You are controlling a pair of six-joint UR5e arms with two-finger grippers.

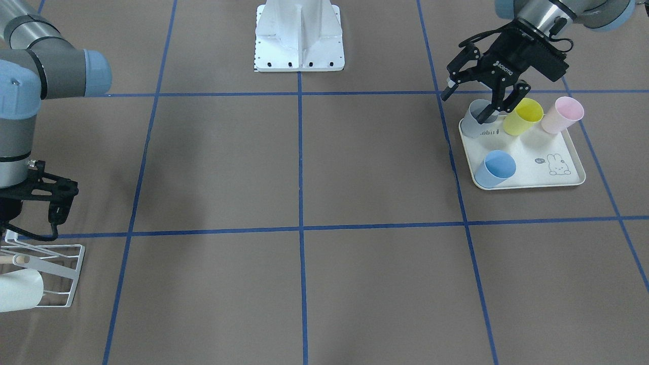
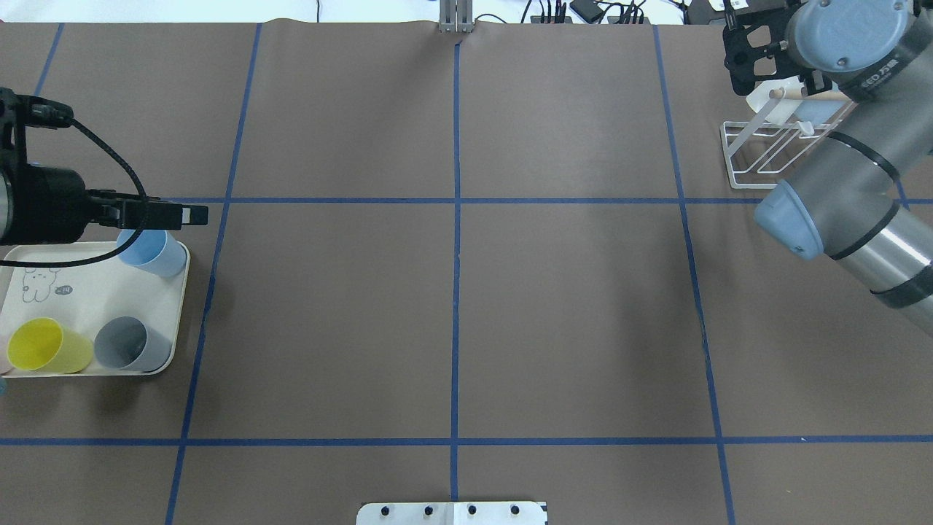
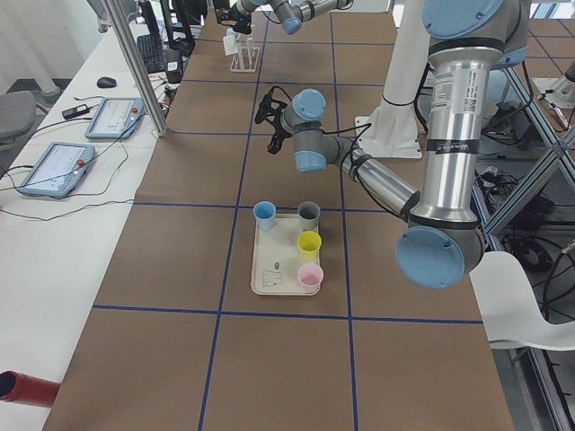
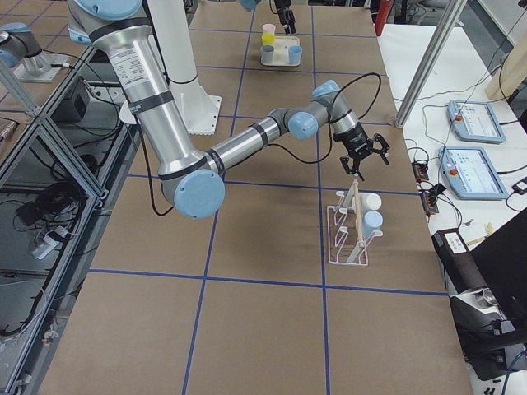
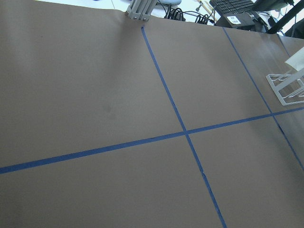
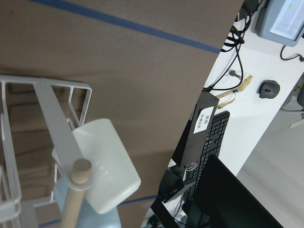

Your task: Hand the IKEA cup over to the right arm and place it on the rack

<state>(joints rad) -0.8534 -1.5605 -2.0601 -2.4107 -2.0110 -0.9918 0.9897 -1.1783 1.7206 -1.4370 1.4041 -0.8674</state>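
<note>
The left gripper [image 1: 474, 99] hangs raised well above the tray [image 1: 527, 152], jaws spread apart and holding nothing. On the tray stand 4 cups, mouths up: a grey cup [image 1: 476, 121], a yellow cup [image 1: 525, 116] and a pink cup [image 1: 563, 114] in a row along the robot's side, and a blue cup [image 1: 496, 170] alone at the far corner beyond the grey one. The tray sits on the table [image 1: 355, 162] at the robot's left.

At the far right corner stands the rack [image 4: 346, 239]. It carries 2 cups lying on their sides on its prongs, a white cup [image 4: 372, 201] beside a pale-blue cup [image 4: 372, 220]. The right gripper [image 4: 362, 163] hovers just above the rack's wooden handle, jaws apart and empty.
</note>
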